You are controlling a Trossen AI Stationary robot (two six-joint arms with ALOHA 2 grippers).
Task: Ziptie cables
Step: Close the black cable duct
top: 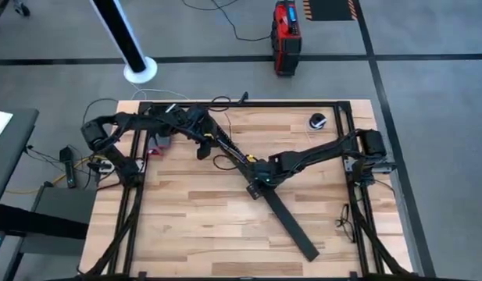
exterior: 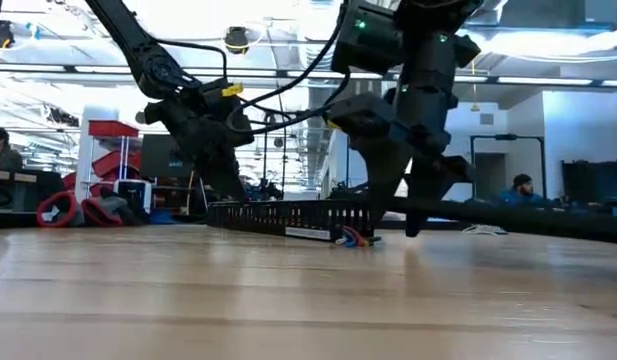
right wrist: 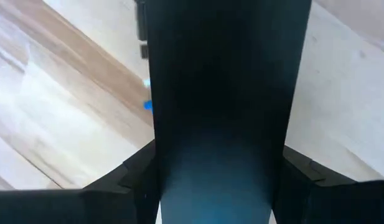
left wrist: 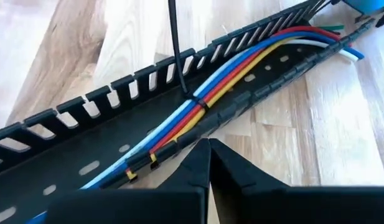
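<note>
Ziptie on the cables [left wrist: 198, 99], tail upright, uncut.
Left claw [left wrist: 207, 149] closed, empty; right claw [right wrist: 220, 168] clamps the flat strip [right wrist: 226, 93]; next, tighten.

My table [top: 186, 218] is a pale wood-plank top in a black frame. Lying on it at about 11 o'clock from the middle is the slotted channel [top: 225, 147], running diagonally down toward the centre; in my left wrist view its comb walls [left wrist: 104, 99] stand up from the wood and the cables [left wrist: 198, 102] lie along its floor, blue, white, red and yellow side by side, with a thin black tie [left wrist: 175, 43] rising from them. From the centre toward 5 o'clock the flat black strip [top: 291, 226] lies slantwise. At 1 o'clock, near the far edge, sits a small dark round object [top: 317, 121]
</note>
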